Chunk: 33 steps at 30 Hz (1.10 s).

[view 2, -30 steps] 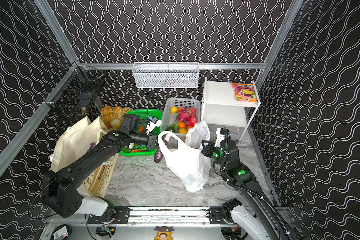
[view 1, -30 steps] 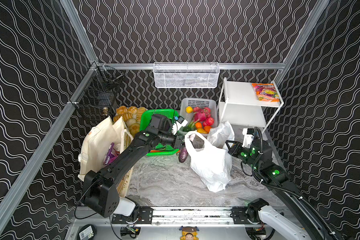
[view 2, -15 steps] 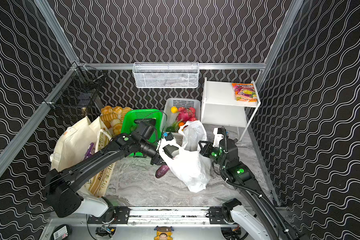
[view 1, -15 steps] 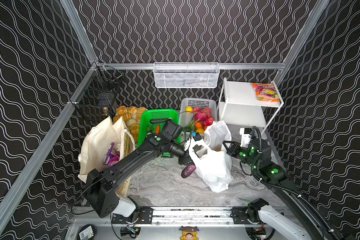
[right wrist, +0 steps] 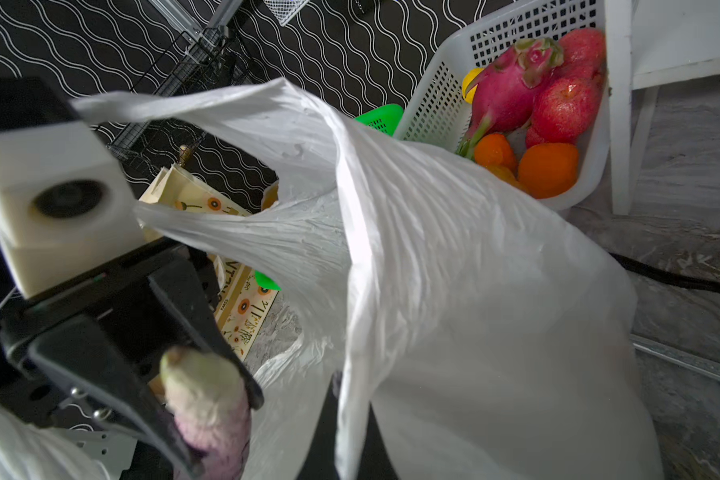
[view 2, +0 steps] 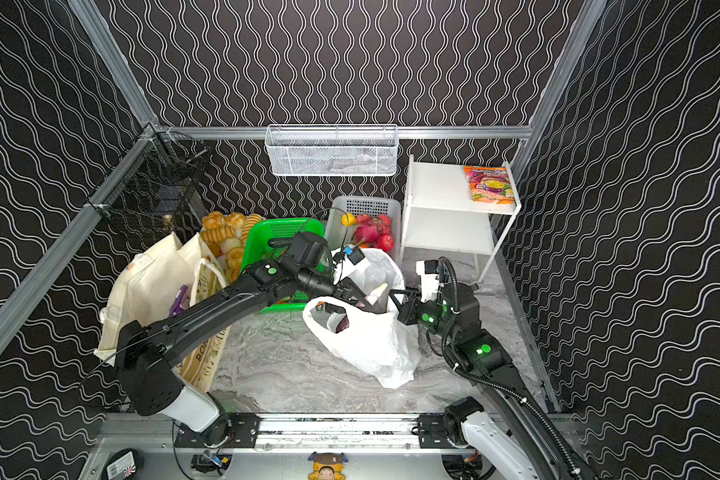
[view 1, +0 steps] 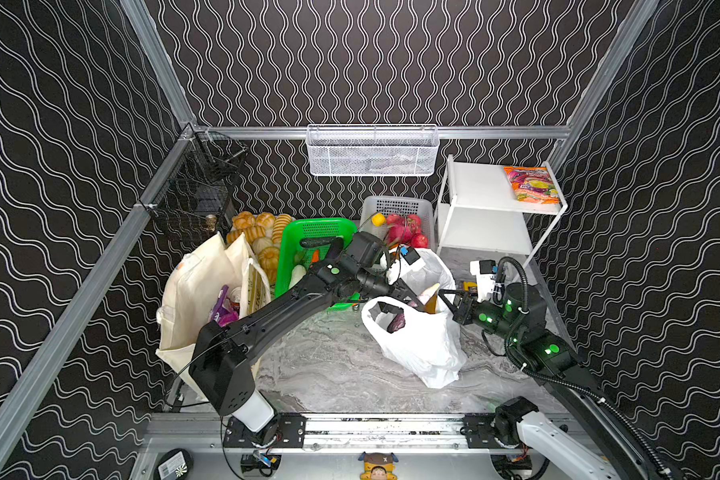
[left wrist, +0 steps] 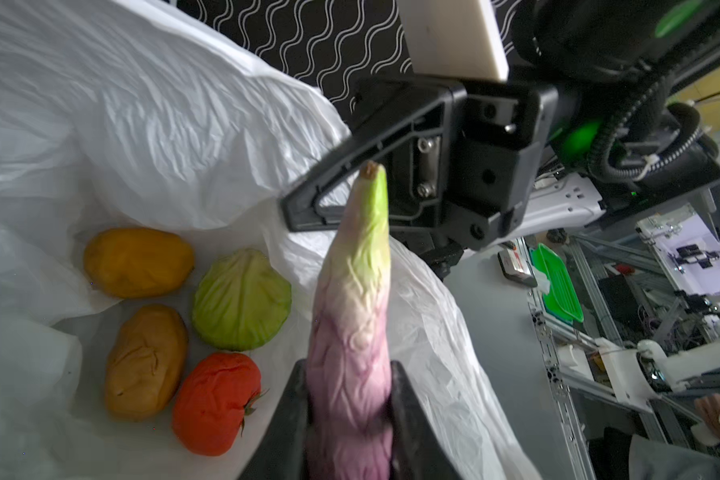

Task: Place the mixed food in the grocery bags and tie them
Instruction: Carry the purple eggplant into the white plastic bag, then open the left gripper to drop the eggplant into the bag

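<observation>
Chinese cabbage, purple fading to a pale green tip, sits clamped in our left gripper (left wrist: 348, 372) over the white plastic bag (view 1: 416, 345), whose rim our right gripper (view 1: 449, 298) pinches.

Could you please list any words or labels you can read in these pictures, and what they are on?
"BON": start of a word on the side panel of the canvas tote; rest hidden.
Other lettering on that panel: too cut off to read.
Snack packet on the shelf: print too small to read.
</observation>
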Each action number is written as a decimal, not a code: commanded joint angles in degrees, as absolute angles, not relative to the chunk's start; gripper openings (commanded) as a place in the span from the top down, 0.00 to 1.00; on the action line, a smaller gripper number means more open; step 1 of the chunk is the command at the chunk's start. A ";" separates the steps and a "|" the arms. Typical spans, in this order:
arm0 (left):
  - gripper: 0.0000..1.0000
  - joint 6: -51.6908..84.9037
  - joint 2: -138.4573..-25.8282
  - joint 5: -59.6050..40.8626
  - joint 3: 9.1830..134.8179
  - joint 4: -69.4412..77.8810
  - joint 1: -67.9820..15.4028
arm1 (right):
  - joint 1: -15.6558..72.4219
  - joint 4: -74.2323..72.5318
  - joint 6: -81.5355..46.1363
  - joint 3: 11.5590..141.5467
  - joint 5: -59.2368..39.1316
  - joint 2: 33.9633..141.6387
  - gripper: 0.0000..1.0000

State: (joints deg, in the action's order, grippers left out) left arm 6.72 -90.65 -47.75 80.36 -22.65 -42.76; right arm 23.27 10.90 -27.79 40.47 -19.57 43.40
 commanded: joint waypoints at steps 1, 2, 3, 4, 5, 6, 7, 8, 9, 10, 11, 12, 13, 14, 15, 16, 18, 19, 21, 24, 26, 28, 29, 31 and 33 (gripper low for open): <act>0.95 14.43 -89.52 -43.83 77.30 -10.98 -42.80 | 23.29 9.21 -27.57 39.67 -20.32 42.55 1.00; 0.94 15.08 -88.72 -42.96 75.57 -7.69 -42.88 | 23.24 8.62 -28.19 39.43 -20.02 42.38 1.00; 0.93 15.16 -88.21 -41.68 74.32 -5.80 -43.04 | 23.27 8.14 -29.06 39.15 -19.51 42.07 1.00; 0.92 14.80 -87.62 -39.59 72.97 -3.80 -43.28 | 23.28 7.63 -29.49 39.03 -19.19 42.00 1.00; 0.90 14.10 -87.20 -37.34 71.87 -2.32 -43.71 | 23.29 7.16 -30.07 38.95 -18.92 41.78 1.00; 0.89 13.54 -86.96 -35.72 71.07 -1.32 -44.06 | 23.29 6.80 -30.41 38.93 -18.68 41.66 1.00; 0.86 12.80 -86.77 -34.39 69.96 1.01 -44.49 | 23.25 6.55 -30.77 39.02 -18.50 41.55 1.00; 0.84 11.95 -86.67 -32.84 68.74 3.61 -45.05 | 23.29 6.34 -30.91 38.91 -18.47 41.51 1.00; 0.83 11.42 -86.58 -30.67 67.44 6.23 -45.53 | 23.29 6.12 -30.98 38.94 -18.39 41.44 1.00; 0.82 10.93 -86.65 -29.09 66.40 8.85 -46.14 | 23.29 6.01 -30.94 38.85 -18.22 41.38 1.00; 0.81 10.52 -87.05 -27.90 66.15 10.41 -46.68 | 23.29 6.05 -30.94 38.84 -17.97 41.41 1.00; 0.79 10.27 -87.56 -27.27 66.45 10.82 -47.11 | 23.29 6.28 -30.90 38.84 -17.78 41.48 1.00; 0.78 9.68 -88.32 -26.85 66.90 10.80 -47.74 | 23.27 6.47 -30.77 38.96 -17.61 41.46 1.00; 0.76 8.53 -89.10 -26.01 67.81 9.56 -48.47 | 23.29 6.65 -30.75 38.99 -17.43 41.41 1.00; 0.74 7.34 -89.65 -24.72 68.59 7.98 -49.11 | 23.29 6.75 -30.69 38.97 -17.33 41.33 1.00; 0.71 5.98 -90.20 -23.74 69.26 6.22 -49.70 | 23.29 6.79 -30.64 38.96 -17.12 41.15 1.00; 0.60 4.68 -90.70 -22.50 69.94 3.78 -50.26 | 23.29 7.02 -30.52 38.97 -16.35 40.83 1.00; 0.54 4.51 -90.68 -22.11 70.06 2.86 -50.32 | 23.29 7.18 -30.52 38.97 -15.66 40.60 1.00; 0.45 3.90 -90.07 -21.60 69.91 1.36 -50.28 | 23.29 7.64 -30.67 38.85 -14.08 40.14 1.00; 0.35 2.66 -88.42 -21.33 69.83 -0.59 -50.32 | 23.29 8.65 -30.67 38.93 -11.27 39.59 1.00; 0.32 1.17 -87.06 -22.82 69.55 -1.35 -50.30 | 23.29 9.50 -30.87 39.01 -9.40 39.58 1.00; 0.31 -0.71 -85.54 -24.49 68.86 -1.96 -50.28 | 23.29 10.55 -31.21 39.24 -7.38 39.73 1.00; 0.31 -1.81 -84.78 -25.14 68.61 -2.50 -50.27 | 23.29 11.14 -31.69 39.37 -6.18 39.84 1.00; 0.31 -4.94 -83.10 -26.98 68.36 -5.76 -50.27 | 23.29 13.85 -33.64 40.34 -1.23 40.61 1.00; 0.31 -8.13 -81.81 -27.94 68.76 -10.18 -50.31 | 23.26 16.09 -34.31 41.24 1.09 41.51 1.00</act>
State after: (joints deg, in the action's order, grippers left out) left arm -2.09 -83.09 -25.08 68.58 -4.58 -50.28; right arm 23.27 13.02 -32.34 40.12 -5.30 40.80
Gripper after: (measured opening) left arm 0.692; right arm 0.050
